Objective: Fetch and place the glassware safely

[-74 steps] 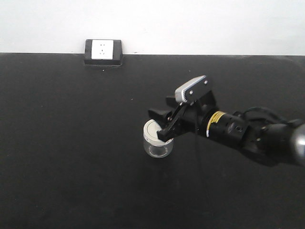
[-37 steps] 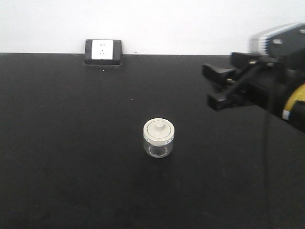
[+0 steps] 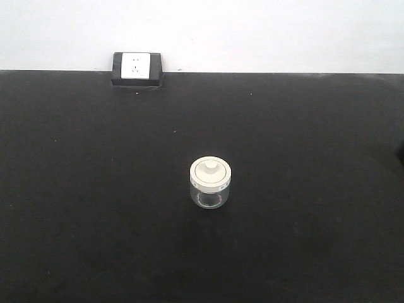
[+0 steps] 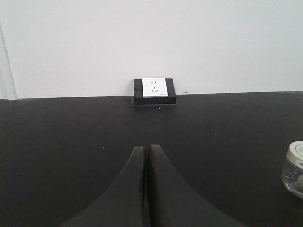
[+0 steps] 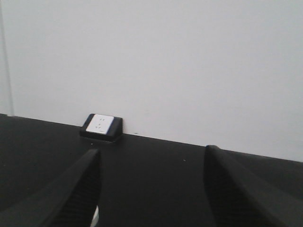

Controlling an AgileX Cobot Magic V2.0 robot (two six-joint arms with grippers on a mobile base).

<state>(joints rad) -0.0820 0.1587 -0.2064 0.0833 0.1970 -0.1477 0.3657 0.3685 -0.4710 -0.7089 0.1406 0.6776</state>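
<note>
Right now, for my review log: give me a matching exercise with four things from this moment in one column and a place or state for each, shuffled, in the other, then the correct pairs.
Things:
1. jar
2. wall socket
3. left gripper
4. right gripper

Places or states:
A. fingers pressed together, holding nothing
B. at the back edge of the black table, against the white wall
C. upright, lid on, alone mid-table
D. fingers spread wide apart, holding nothing

Pairs: 1-C, 2-B, 3-A, 4-D
</note>
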